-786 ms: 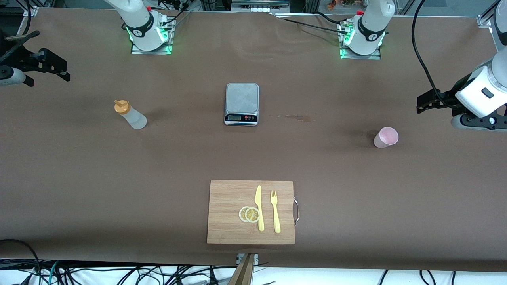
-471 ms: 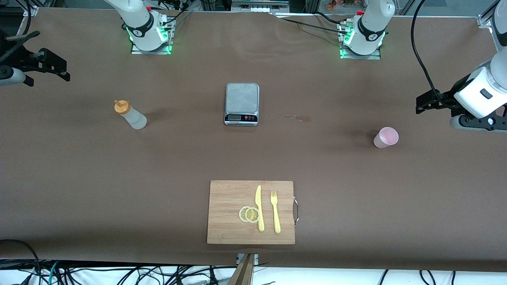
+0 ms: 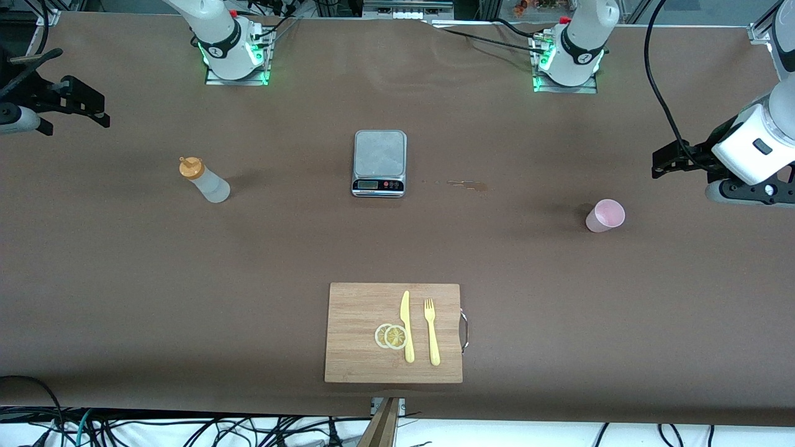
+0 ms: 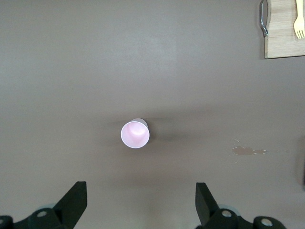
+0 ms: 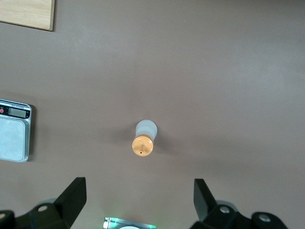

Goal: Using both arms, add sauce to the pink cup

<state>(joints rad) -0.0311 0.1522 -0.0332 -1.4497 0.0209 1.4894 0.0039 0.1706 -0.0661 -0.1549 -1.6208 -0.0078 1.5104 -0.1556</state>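
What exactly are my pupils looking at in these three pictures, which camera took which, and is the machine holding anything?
Two white jointed robot arms work at a brown table. One picture looks down from across the table; the others come from cameras on each wrist.

The left gripper, fingers open and empty, hangs above the small pale pink plastic cup. The right gripper, also open and empty, hangs above the translucent squeeze bottle with an orange cap.

Also there: a grey kitchen scale and a wooden board carrying lemon slices, a yellow knife and a yellow fork.
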